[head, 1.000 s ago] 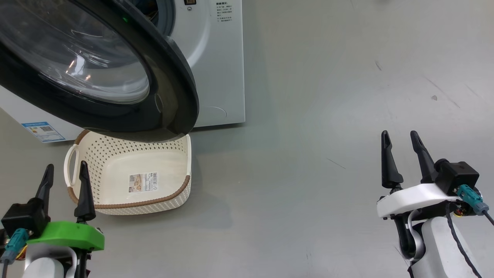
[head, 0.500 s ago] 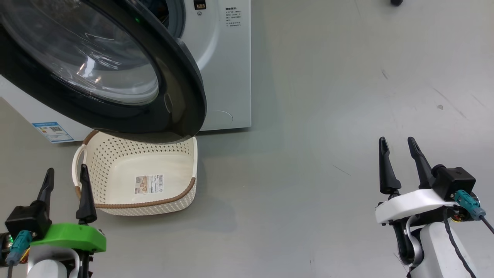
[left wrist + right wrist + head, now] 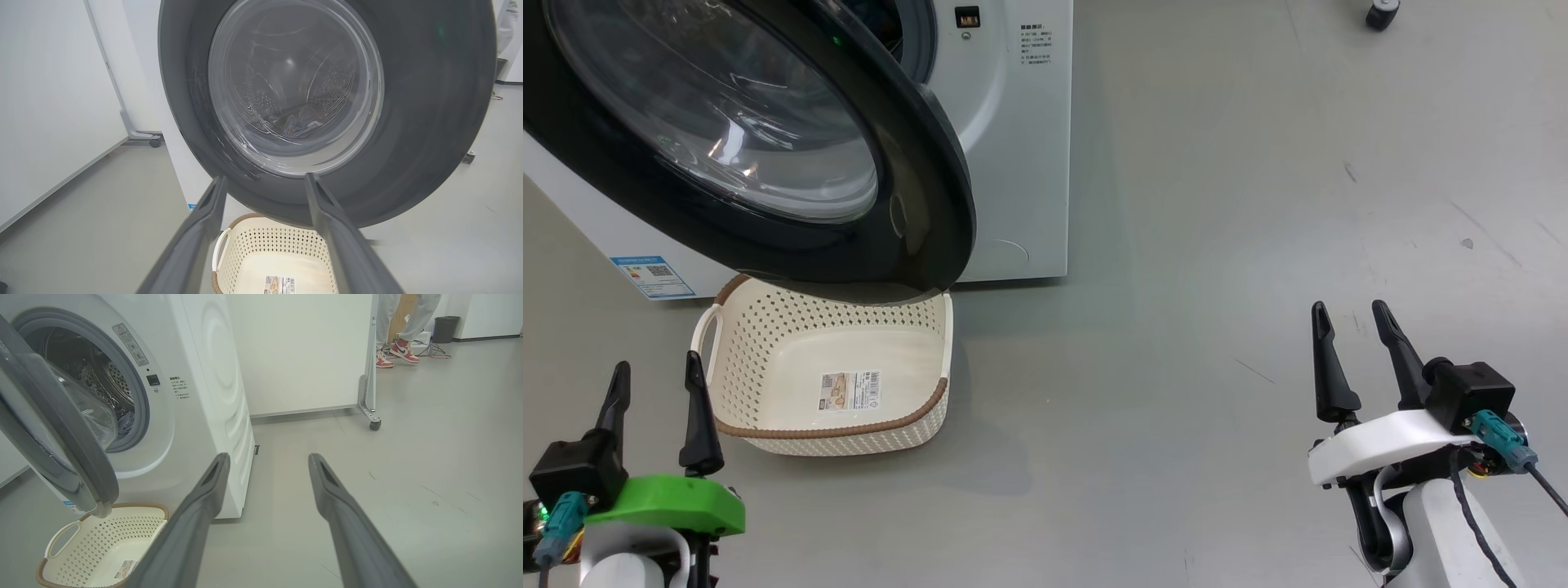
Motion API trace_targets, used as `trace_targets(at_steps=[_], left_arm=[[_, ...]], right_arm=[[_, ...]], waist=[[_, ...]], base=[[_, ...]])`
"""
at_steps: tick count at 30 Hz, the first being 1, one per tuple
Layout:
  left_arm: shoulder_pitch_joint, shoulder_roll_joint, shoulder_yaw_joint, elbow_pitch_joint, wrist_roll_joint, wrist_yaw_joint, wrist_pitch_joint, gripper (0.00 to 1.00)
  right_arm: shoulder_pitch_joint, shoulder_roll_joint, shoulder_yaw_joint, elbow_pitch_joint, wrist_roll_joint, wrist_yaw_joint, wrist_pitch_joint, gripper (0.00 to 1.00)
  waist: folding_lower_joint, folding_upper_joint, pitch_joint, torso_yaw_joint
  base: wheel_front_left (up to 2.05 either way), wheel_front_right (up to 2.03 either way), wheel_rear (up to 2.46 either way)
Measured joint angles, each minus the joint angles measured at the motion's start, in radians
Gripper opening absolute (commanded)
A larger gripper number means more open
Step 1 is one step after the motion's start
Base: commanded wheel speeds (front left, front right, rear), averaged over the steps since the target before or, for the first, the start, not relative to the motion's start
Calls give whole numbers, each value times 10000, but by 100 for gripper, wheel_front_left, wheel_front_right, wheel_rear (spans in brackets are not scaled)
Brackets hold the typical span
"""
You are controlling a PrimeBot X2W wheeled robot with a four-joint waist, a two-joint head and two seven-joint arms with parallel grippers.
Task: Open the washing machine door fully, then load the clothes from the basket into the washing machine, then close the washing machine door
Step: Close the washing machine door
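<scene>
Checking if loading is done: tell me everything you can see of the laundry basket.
The basket is small, rectangular, cream plastic, with perforated walls, a brown woven-look rim and a white loop handle. It stands upright on the floor, partly under the open washing machine door, empty except a label sticker on its bottom.

Left gripper [image 3: 656, 363] with two long tapered black fingers [image 3: 697, 416] on lime-green mount [image 3: 670, 502], right gripper [image 3: 1348, 306] same fingers on white mount [image 3: 1380, 441], black camera block [image 3: 1466, 392] each wrist, teal connectors [image 3: 1494, 431], black cable [image 3: 1470, 510], pale grey-white forearms [image 3: 1441, 535]
</scene>
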Motion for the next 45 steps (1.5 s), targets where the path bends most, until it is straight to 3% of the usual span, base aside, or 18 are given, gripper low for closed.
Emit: trace_targets(at_steps=[26, 42, 44, 45], left_arm=[[126, -54, -79, 165, 416, -514, 0, 100], [125, -54, -79, 155, 508, -604, 0, 100], [124, -56, -77, 155, 508, -606, 0, 100], [124, -58, -75, 155, 508, -606, 0, 100]], right_arm=[[4, 0, -33, 2, 0, 0, 0, 100], [4, 0, -84, 6, 0, 0, 0, 100], [4, 0, -111, 4, 10, 0, 0, 0], [4, 0, -132, 4, 36, 0, 0, 0]], waist=[[0, 0, 108, 11], [0, 0, 211, -9], [0, 0, 231, -7], [0, 0, 240, -6]], base=[[0, 0, 0], [0, 0, 0], [0, 0, 0], [0, 0, 0]])
